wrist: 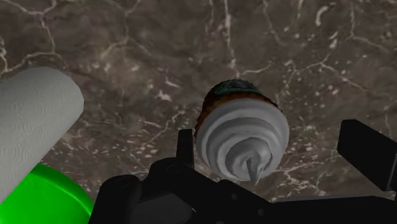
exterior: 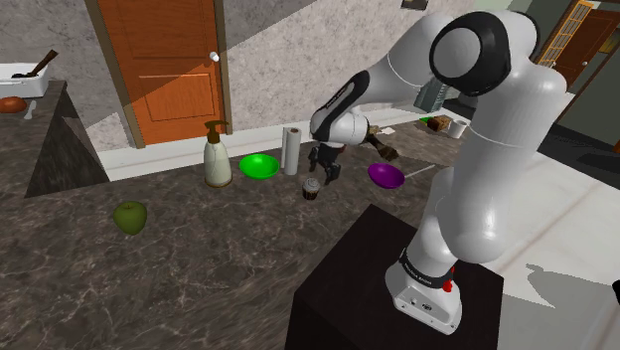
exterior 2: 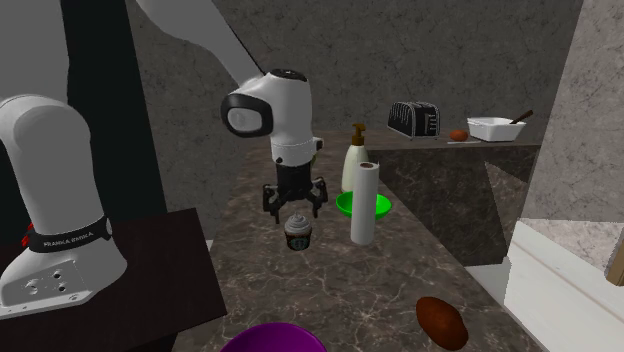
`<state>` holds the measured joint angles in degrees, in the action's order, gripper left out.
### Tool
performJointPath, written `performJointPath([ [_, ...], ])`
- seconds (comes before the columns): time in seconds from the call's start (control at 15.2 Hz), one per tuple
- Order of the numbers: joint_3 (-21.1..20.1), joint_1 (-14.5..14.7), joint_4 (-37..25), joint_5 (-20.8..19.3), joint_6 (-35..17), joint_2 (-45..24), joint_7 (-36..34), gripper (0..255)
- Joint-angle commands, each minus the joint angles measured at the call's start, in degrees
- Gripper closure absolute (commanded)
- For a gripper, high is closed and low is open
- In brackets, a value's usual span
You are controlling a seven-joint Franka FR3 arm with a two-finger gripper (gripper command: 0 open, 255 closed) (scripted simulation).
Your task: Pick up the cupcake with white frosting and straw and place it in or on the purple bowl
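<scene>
The cupcake (exterior: pixel 311 188) (exterior 2: pixel 297 230) stands upright on the dark marble counter, with swirled white frosting (wrist: pixel 242 137), a small pointed tip and a dark wrapper. My gripper (exterior: pixel 323 169) (exterior 2: pixel 293 205) (wrist: pixel 277 153) hangs just above it, open, pointing down. One finger (wrist: pixel 185 149) is close beside the frosting and the other finger (wrist: pixel 369 153) stands well apart from it, so nothing is clasped. The purple bowl (exterior: pixel 386 175) (exterior 2: pixel 272 340) rests on the counter a short way off, toward the shoulder view's right, near the stand.
A white paper towel roll (exterior: pixel 291 150) (exterior 2: pixel 364 203) (wrist: pixel 35 121) and a green bowl (exterior: pixel 259 166) (exterior 2: pixel 345 205) (wrist: pixel 44 200) stand close to the cupcake. A soap bottle (exterior: pixel 217 154), a green apple (exterior: pixel 130 217) and a brown lump (exterior 2: pixel 441 320) also sit on the counter.
</scene>
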<state>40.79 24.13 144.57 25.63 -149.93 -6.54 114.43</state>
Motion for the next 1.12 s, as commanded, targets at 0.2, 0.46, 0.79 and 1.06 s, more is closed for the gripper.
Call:
performJointPath([
  [0.2, -4.04, -2.28, -1.83, 9.90, -1.96, -6.05, 8.54, 0],
  [0.46, -6.16, -3.57, -2.50, 13.71, -2.91, -8.53, 11.24, 0],
  [0.79, -6.17, -3.57, -2.51, 13.70, -2.91, -8.53, 11.23, 0],
  [1.06, -6.16, -3.56, -2.51, 13.69, -2.90, -8.52, 11.21, 255],
])
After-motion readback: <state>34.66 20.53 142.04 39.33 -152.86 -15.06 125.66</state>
